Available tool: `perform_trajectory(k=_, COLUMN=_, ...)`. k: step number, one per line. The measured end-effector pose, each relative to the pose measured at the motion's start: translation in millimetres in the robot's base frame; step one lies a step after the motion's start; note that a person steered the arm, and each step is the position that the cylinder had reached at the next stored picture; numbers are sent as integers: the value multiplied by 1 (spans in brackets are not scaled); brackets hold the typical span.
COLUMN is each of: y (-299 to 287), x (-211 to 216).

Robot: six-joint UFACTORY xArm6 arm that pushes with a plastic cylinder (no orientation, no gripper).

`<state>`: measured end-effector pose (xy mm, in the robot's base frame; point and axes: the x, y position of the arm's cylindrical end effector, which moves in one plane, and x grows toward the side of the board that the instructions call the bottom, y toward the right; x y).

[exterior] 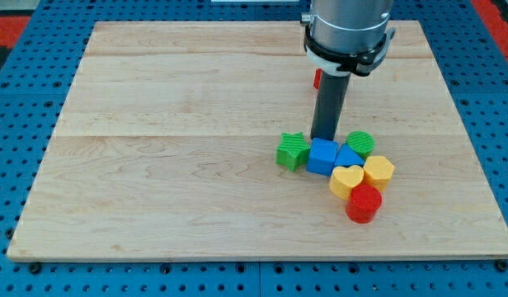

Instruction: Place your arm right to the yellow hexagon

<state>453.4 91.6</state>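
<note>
The yellow hexagon [378, 172] is a small, bright yellow six-sided block with a flat top and smooth sides. It lies on the wooden bench [171, 165], right of centre and in the lower half of the view, at the right edge of a tight cluster of blocks.

A yellow heart [346, 181] touches it on the view's left. A red cylinder [364, 203] sits just below the two, touching them. A green round block [360, 144] is just above the hexagon. Two blue blocks lie to its upper left: a blue cube [322, 156] and a blue triangular block [348, 157]. A green star [293, 151] is at the cluster's left end, just beside the blue cube.

I carry no gripper, only a dark rod. My tip [324, 138] comes down just behind the blue cube, up and to the view's left of the yellow hexagon, apart from it. The very end is hard to see against the cube.

A small red block [317, 78] shows behind the rod, mostly hidden. My arm's grey housing is cut off by the view's top.
</note>
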Motion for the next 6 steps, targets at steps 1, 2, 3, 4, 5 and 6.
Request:
perform_trajectory(k=1, y=5, x=-13)
perform_trajectory(k=2, y=36, x=-48)
perform_trajectory(k=3, y=111, x=-19)
perform_trajectory(k=4, y=104, x=39)
perform_trajectory(k=5, y=88, x=52)
perform_trajectory(k=6, y=38, x=52)
